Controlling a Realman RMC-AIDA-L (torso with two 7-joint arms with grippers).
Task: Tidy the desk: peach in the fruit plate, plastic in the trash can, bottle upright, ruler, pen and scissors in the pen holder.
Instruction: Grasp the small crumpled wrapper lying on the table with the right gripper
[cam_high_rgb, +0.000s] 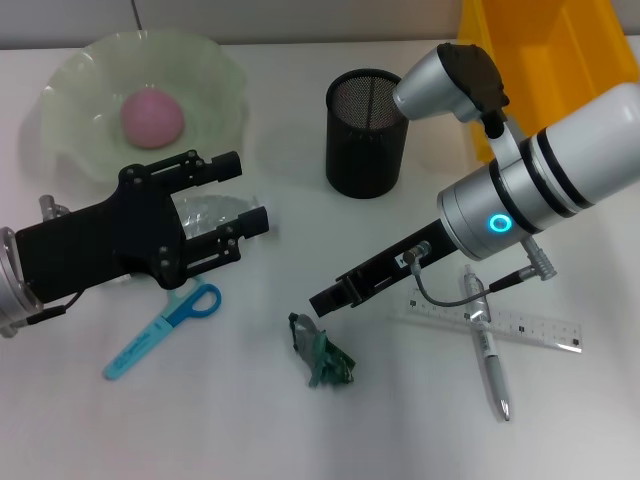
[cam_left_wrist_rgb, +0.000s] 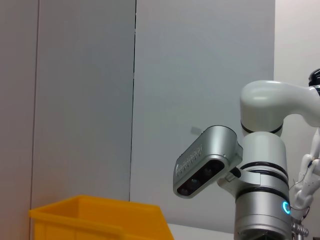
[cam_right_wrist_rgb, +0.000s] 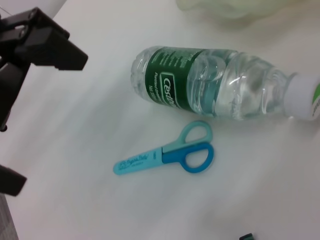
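The pink peach (cam_high_rgb: 152, 117) lies in the green fruit plate (cam_high_rgb: 70, 90). My left gripper (cam_high_rgb: 250, 193) hovers open over the lying clear bottle (cam_high_rgb: 215, 212), whose green label and white cap show in the right wrist view (cam_right_wrist_rgb: 215, 90). The blue scissors (cam_high_rgb: 165, 330) lie flat just in front of it. The crumpled green plastic (cam_high_rgb: 320, 352) sits mid-table, and my right gripper (cam_high_rgb: 325, 297) points down at it from just above. The clear ruler (cam_high_rgb: 495, 320) and the pen (cam_high_rgb: 487, 350) lie crossed at the right. The black mesh pen holder (cam_high_rgb: 366, 132) stands behind, with nothing showing inside.
A yellow bin (cam_high_rgb: 545, 60) stands at the back right, behind my right arm (cam_left_wrist_rgb: 260, 165). The left gripper's fingers (cam_right_wrist_rgb: 45, 40) show beside the bottle and the scissors (cam_right_wrist_rgb: 165, 155) in the right wrist view.
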